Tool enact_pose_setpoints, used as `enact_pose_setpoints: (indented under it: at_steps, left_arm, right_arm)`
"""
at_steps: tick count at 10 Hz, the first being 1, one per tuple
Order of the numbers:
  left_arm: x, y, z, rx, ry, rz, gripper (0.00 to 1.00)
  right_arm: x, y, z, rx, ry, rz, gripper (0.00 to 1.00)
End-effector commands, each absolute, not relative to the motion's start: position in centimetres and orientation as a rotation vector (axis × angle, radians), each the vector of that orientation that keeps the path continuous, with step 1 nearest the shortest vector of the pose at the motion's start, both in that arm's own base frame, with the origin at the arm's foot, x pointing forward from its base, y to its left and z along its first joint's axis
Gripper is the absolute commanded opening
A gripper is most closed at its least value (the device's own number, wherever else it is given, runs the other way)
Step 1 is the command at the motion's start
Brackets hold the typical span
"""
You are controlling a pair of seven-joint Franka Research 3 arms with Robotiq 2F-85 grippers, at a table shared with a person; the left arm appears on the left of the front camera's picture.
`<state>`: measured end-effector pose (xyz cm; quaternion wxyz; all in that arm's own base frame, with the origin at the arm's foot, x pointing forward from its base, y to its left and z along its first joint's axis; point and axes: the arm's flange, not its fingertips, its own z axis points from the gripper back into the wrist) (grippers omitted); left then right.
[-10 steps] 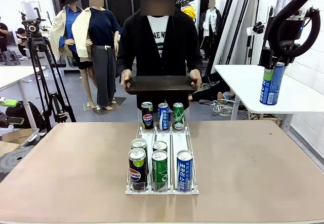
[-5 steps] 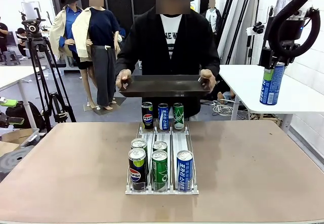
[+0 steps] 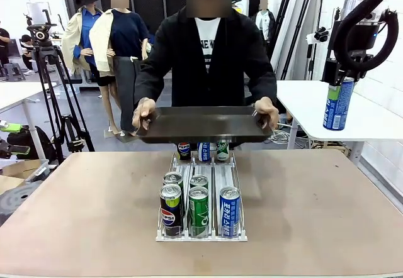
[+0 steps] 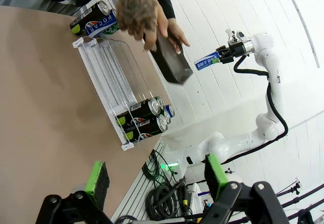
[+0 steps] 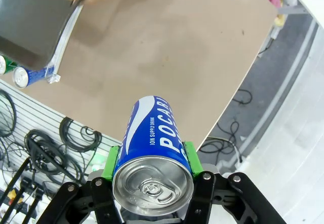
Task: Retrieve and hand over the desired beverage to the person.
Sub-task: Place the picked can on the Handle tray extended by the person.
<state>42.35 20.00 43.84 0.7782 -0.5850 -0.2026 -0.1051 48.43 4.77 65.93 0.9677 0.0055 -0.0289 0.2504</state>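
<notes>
- While the right gripper (image 3: 340, 83) hangs high at the right, its pads clamp the blue can (image 3: 338, 107) by its top.
- Well apart from it, the person (image 3: 208, 45) holds a dark tray (image 3: 201, 124).
- Empty, the left gripper (image 4: 156, 176) gapes wide.

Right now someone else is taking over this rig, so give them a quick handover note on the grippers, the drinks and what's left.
Right gripper: shut on a blue can, held high at the table's right side.
Left gripper: open and empty, above the table.
The person holds a dark tray over the far end of the can rack.
Done: the can is picked and lifted.
Left: probably carry it across, set it on the tray and let go.
</notes>
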Motion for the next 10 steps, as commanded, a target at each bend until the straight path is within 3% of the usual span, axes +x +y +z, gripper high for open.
enact_pose_setpoints:
  at_steps: [1, 6, 10]
  left_arm:
    - [42.3, 20.1, 44.0, -1.259, -0.439, -0.230, 1.00]
    - [42.3, 20.1, 44.0, -1.259, -0.439, -0.230, 1.00]
    - [42.3, 20.1, 44.0, -1.259, -0.439, -0.230, 1.00]
  right_arm:
    - [48.6, 5.0, 66.3, 0.011, -0.070, 0.493, 0.00]
    - [48.7, 5.3, 66.2, 0.037, -0.074, 0.518, 0.00]
    - [47.2, 10.8, 69.4, -0.025, -0.149, 0.623, 0.00]
